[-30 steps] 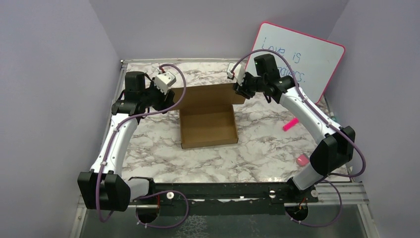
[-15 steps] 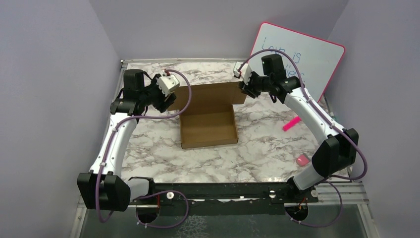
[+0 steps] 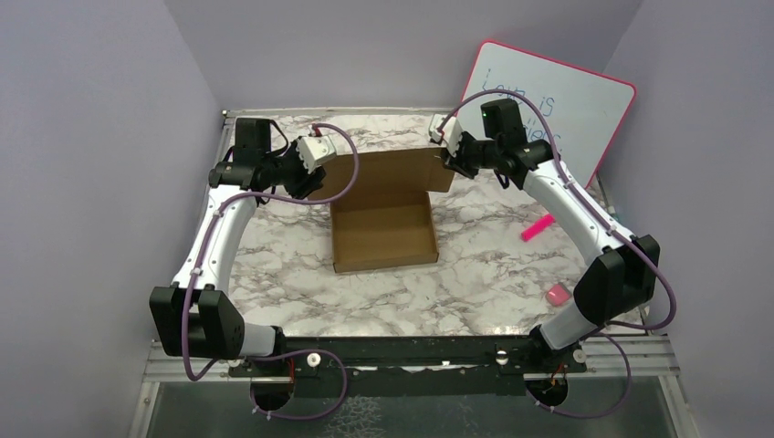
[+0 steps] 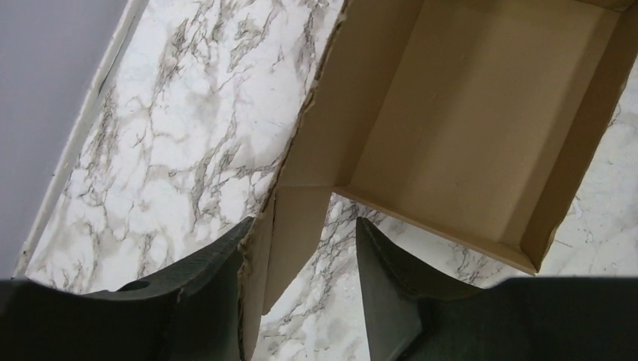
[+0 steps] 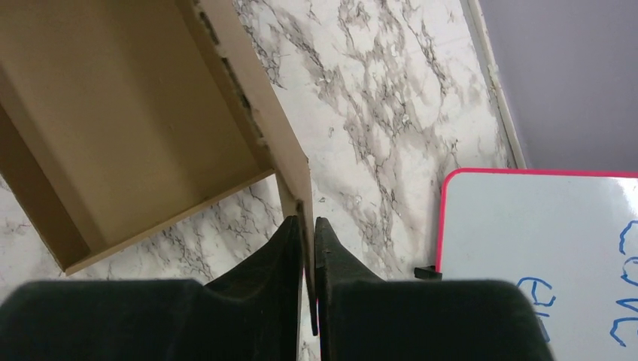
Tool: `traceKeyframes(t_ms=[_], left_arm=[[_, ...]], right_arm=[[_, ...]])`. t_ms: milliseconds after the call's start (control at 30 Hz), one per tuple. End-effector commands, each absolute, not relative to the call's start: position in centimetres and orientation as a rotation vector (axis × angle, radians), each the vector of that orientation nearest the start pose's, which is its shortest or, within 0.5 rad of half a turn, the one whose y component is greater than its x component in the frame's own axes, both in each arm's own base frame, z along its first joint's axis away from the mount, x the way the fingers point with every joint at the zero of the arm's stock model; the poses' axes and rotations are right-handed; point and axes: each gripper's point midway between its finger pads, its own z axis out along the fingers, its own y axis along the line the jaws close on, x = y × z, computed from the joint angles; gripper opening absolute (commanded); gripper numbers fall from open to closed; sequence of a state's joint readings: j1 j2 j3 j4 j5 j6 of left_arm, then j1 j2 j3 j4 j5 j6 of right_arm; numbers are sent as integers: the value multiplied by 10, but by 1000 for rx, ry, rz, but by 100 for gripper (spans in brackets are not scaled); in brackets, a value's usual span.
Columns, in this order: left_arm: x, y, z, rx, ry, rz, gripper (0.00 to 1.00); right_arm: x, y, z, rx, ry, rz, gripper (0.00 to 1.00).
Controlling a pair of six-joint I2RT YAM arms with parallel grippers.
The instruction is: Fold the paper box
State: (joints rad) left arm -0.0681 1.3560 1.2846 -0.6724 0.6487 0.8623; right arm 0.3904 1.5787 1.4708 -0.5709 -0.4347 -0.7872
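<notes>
Right hand [image 5: 307,223] is clamped on the paper box [image 3: 383,233]. Both fingers pinch the thin edge of the far panel at its right end, and the right wrist view shows no gap.

Left hand [image 4: 305,226] isn't gripping. Its fingers are spread with the panel's left-end flap between them. The flap lies against one finger [image 4: 218,278] and is clear of the other.

The box sits mid-table [image 3: 475,283], open side up. It's a shallow tray with its low side and front walls up and its base flat on the marble. The far panel stands raised at the tray's back edge. It's wider than the tray and overhangs both sides, with one hand at each end. The panel edges look rough along the cut.

Pink-framed whiteboard [image 3: 557,100] leans at back right with blue writing on it, apart from the box. A pink stick [image 3: 536,228] lies on the table right of the box. A small pink item [image 3: 556,294] lies nearer the right arm's base.
</notes>
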Motion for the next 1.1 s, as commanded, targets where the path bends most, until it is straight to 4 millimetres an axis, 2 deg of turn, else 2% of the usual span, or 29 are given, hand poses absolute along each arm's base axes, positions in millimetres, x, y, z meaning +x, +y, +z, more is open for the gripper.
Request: traceKeyframes(t_ms=[0,133,333,433,700,933,1067], left_arm=[[352,-111,243,1282,1715,-345,48],[355,-107,242,1278,1729,-321,17],[356,-108,246,1246,1737,-333,7],[359,-108,250,1189,1755,-346,3],[370,-104,255,913,1869,-369,2],[379,-98,249,591,2003,-397,2],[383,-100,247,473,2050,-402,2]], right_arm=[[399,218,242,-1403,1649,283,13],[400,217,242,-1402,1652,281,8],[398,220,247,-1383,1650,305,1],[395,224,249,-1362,1657,347,1],[399,229,247,-1206,1812,439,1],[403,233,241,-1005,1929,379,1],[401,240,240,-891,1987,357,1]])
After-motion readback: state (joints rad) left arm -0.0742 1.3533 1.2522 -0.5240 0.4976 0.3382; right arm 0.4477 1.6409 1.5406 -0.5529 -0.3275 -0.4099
